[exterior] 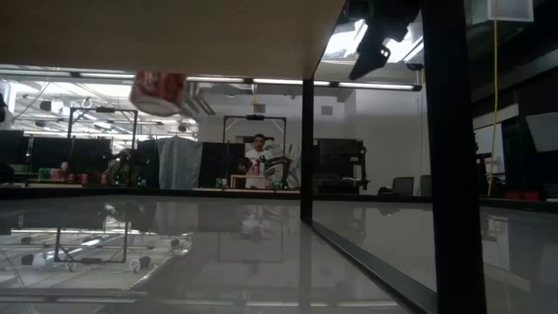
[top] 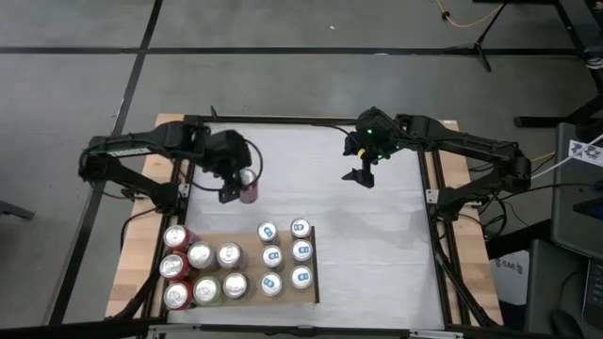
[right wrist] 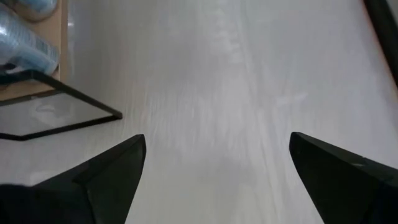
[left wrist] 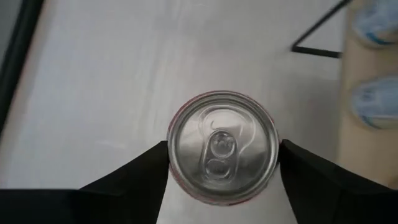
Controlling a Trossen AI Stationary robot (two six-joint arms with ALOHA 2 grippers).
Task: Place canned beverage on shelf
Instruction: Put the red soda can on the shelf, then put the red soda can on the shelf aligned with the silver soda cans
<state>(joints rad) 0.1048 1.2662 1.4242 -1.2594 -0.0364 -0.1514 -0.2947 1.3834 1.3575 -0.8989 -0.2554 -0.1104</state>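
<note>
Above the table, left tool [left wrist: 222,155] clamps a red can [left wrist: 222,147]; right tool [right wrist: 217,155] gapes empty

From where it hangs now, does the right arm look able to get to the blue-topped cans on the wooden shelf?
Probably yes. The right hand is open and empty above bare white table, and the blue-topped cans stand at the light-brown wooden shelf's near edge, only a black wire frame between.

I count one shelf [top: 247,235] on the worktop [top: 367,245], carrying six blue-topped cans [top: 301,251] in two columns of three and seven red or silver cans [top: 201,256]. One further red can [top: 248,192] sits off the shelf, fourteen cans altogether.
</note>
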